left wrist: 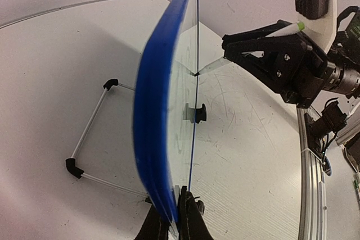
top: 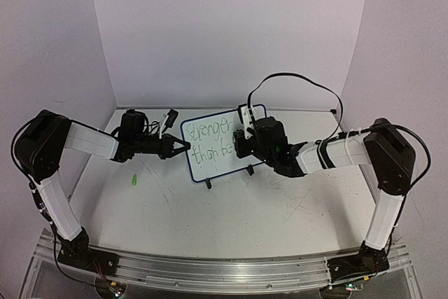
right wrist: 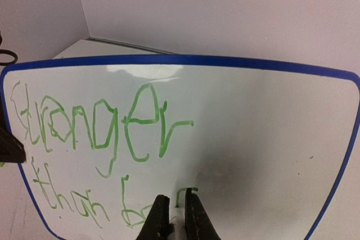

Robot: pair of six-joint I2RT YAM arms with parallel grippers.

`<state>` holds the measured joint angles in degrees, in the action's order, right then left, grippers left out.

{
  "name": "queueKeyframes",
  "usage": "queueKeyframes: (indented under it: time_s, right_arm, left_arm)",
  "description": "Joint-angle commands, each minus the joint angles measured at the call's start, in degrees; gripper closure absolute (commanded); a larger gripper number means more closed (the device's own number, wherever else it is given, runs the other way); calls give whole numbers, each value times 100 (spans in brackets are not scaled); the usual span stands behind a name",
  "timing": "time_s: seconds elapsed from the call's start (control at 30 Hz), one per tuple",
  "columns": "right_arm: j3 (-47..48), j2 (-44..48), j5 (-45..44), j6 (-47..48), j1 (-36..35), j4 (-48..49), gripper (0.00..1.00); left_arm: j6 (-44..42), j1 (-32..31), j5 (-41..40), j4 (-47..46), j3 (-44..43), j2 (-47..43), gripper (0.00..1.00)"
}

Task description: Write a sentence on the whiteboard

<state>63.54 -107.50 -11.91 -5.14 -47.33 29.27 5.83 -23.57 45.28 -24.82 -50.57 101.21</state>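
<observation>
With left fingers (left wrist: pixel 192 218) clamped on the whiteboard (right wrist: pixel 270 139) and right fingers (right wrist: pixel 160 218) gripping the pen (left wrist: pixel 216 66), keep tip pressure light and even through the sentence's (right wrist: pixel 107 133) second line.

White link shells (top: pixel 87 141), black joints (top: pixel 38 146) and black fingers (left wrist: pixel 191 217) — looping black cables (top: pixel 301 78).

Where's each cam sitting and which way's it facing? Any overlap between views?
Top: above and behind the bases, looking down and forward over the table; both arms in full, board standing between left gripper and right gripper.
Left wrist: looks along its fingers at the board edge-on; they pinch its edge; right gripper and pen show opposite.
Right wrist: faces the board's front and the sentence; its fingers hold the pen at the bottom.
Shared: board in all three; pen in both wrist views.
</observation>
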Motion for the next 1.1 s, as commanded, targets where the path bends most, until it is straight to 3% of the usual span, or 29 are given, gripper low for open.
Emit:
queueKeyframes:
  time_s: [0.0, 0.33, 0.6, 1.07]
  right_arm:
    - [-202, 8, 7, -184, -43, 11, 100]
    - [-439, -99, 28, -367, -102, 2, 100]
    - [-341, 274, 246, -285, -101, 125, 100]
    - [107, -16, 108, -58, -54, 191, 100]
  left_arm:
    - [-715, 63, -778, 373, -92, 74, 100]
    - [-712, 61, -774, 381, -93, 80, 100]
    - [-706, 62, -783, 387, -103, 72, 100]
    - [-732, 62, -803, 390, -73, 32, 100]
